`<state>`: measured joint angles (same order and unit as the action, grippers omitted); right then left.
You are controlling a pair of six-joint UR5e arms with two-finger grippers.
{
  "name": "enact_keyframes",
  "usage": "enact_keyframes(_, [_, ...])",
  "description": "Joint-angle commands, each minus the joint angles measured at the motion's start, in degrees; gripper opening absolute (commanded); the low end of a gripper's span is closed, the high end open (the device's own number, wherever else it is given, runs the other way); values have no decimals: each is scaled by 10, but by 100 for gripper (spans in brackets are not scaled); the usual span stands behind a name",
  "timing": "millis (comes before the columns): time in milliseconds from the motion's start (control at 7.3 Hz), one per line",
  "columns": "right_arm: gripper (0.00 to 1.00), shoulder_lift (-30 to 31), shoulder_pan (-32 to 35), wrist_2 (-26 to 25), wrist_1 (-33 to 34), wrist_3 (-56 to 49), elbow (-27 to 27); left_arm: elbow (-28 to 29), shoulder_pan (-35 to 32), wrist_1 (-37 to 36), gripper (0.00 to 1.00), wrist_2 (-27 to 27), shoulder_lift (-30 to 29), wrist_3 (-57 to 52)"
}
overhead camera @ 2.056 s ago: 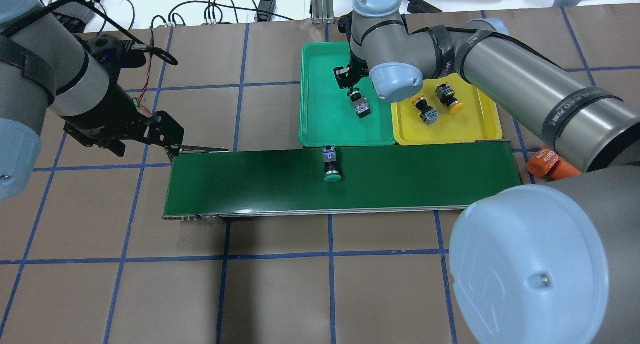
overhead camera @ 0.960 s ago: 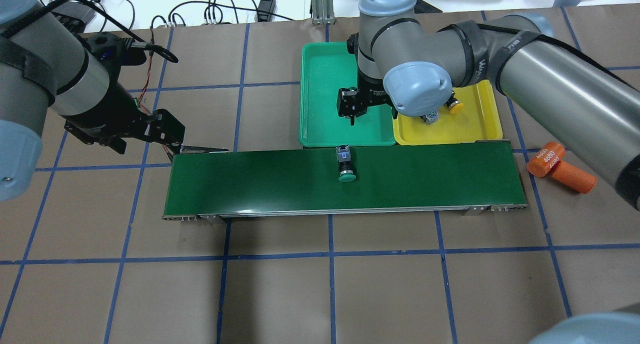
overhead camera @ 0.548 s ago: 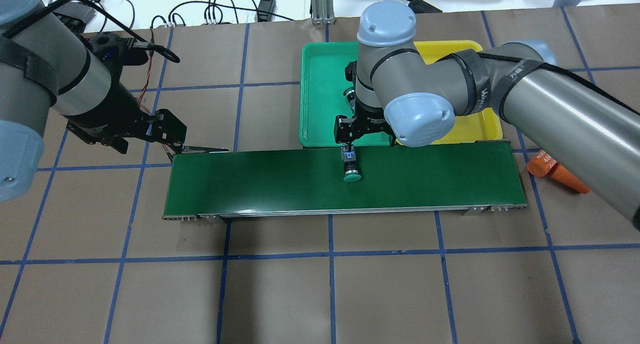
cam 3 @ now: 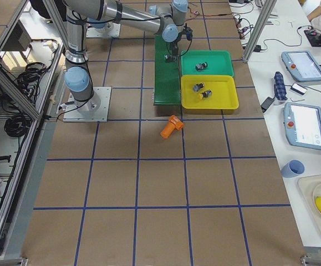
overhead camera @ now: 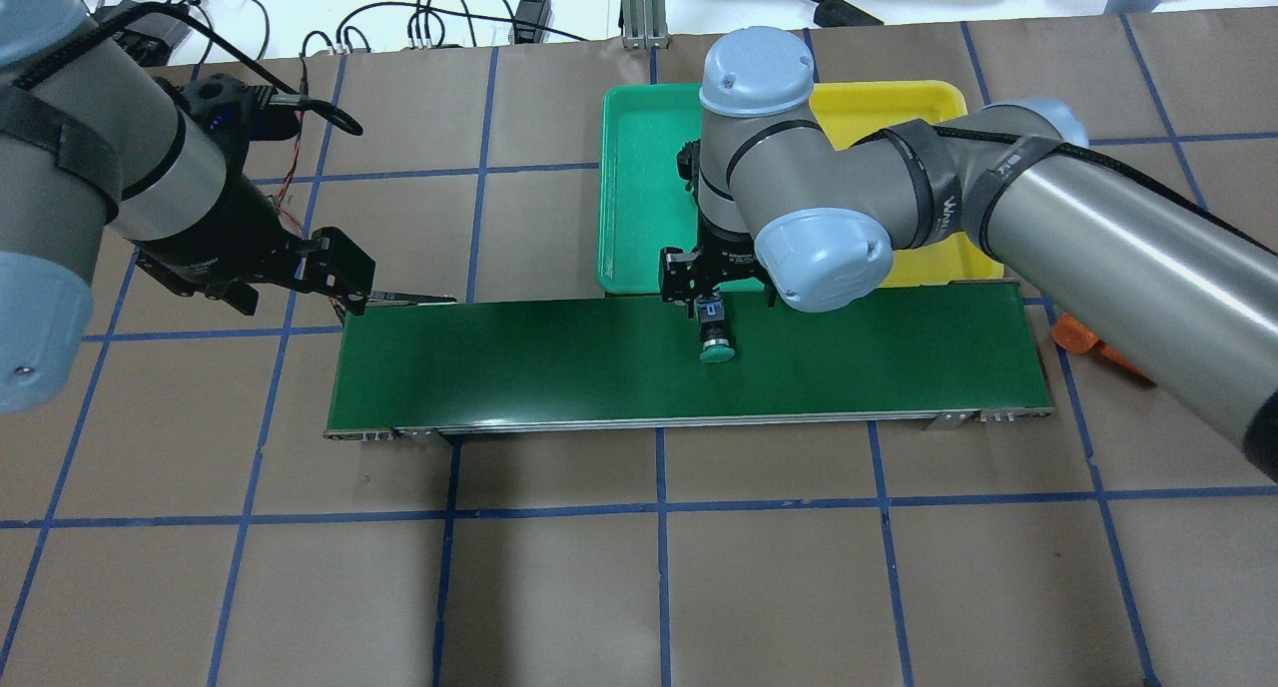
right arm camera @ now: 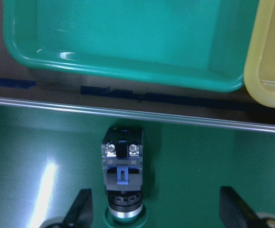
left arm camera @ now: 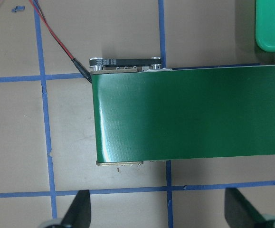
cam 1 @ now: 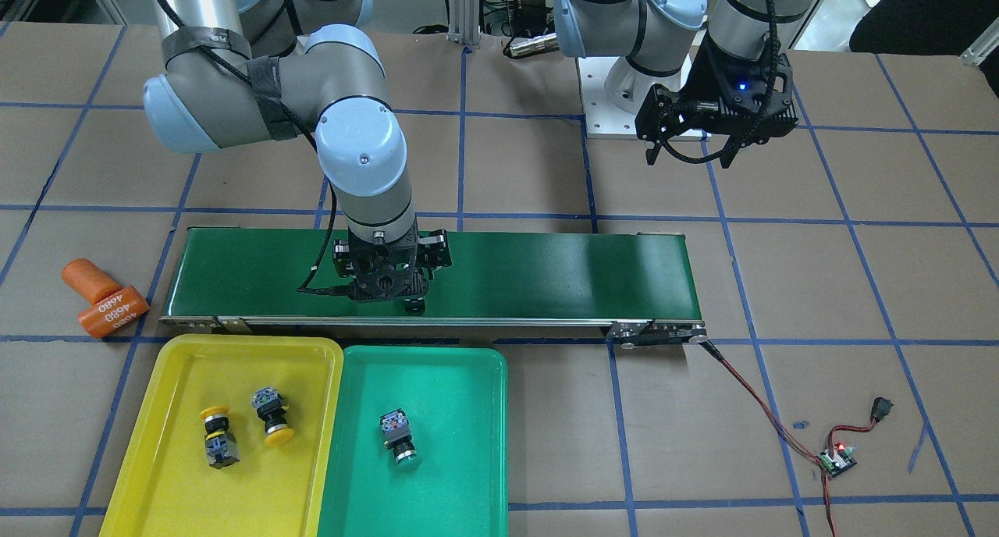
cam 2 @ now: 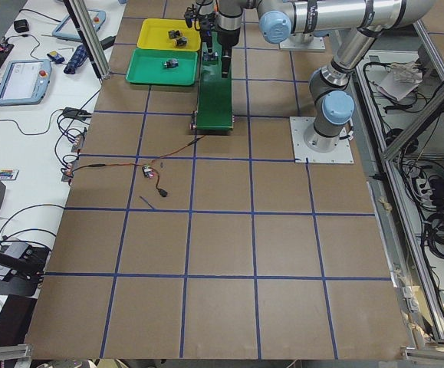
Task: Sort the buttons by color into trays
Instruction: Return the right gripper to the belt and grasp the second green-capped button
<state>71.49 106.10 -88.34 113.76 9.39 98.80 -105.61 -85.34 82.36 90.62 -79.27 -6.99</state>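
right claw [right arm camera: 157,213]: spread wide, low over conveyor belt [overhead camera: 499,357]
green button [right arm camera: 122,167]: lying on the belt between the claw's fingers, touching neither (sits nearer one finger)
green tray [cam 1: 484,474]: just beyond the claw, holds another green button [cam 1: 398,437]
yellow tray [cam 1: 156,490]: alongside, two yellow buttons [cam 1: 217,440]
left claw [left arm camera: 158,214]: spread wide above the belt's end
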Motion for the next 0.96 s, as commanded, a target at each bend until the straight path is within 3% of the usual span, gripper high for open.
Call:
enact_keyframes(0, [85, -13, 2, -3, 46, -6, 17, -2, 0, 1, 100, -3, 3, 0])
enact_keyframes(137, [69, -21, 2, -9, 58, -10, 17, -2, 0, 1, 100, -3, 3, 1])
enact_keyframes(548, [0, -25, 1, -13, 81, -27, 17, -2, 0, 0, 100, -2, 3, 1])
enact_keyframes(822, [0, -21, -1, -12, 80, -31, 7, -5, 4, 2, 100, -3, 3, 0])
